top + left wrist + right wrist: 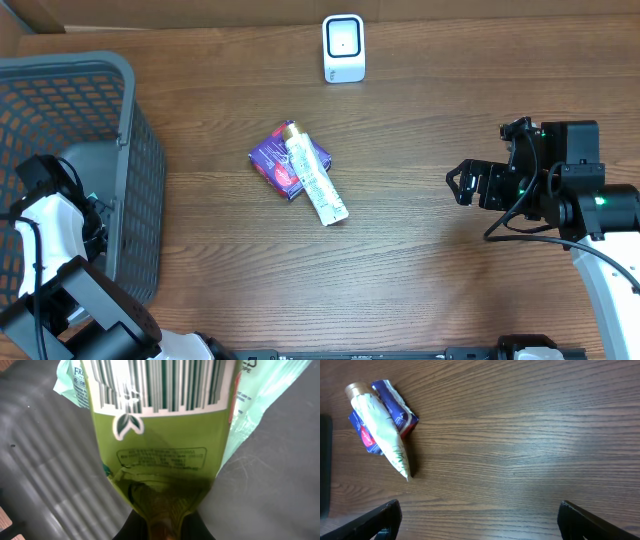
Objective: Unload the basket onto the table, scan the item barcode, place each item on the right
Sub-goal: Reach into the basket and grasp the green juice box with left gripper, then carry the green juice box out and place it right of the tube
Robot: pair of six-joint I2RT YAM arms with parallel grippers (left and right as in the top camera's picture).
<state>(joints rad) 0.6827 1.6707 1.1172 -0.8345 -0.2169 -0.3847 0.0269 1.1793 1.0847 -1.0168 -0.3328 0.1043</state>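
So the left gripper is pressed together on the crimped end of an olive-green glossy pouch. It's down inside the grey plastic mesh basket at the left edge of the brown wood-grain bench. The pouch's barcode fills the top of the left wrist view, facing that camera. A pale mint plastic bag sits right behind the pouch, and bare grey basket floor shows on both sides. The basket walls close in around that arm, so there's not much sideways room in there.

The right gripper is spread wide and holds nothing, hovering over bare wood on the right side. Loads of open bench around it.

Mid-bench there's 1 white squeeze tube with a gold cap lying across 1 purple crinkly packet, touching it. The tube's flat tail pokes out past the packet's edge toward the front. The white boxy scanner stands near the far edge, well apart from that pile and from the basket, with open wood between all 3.
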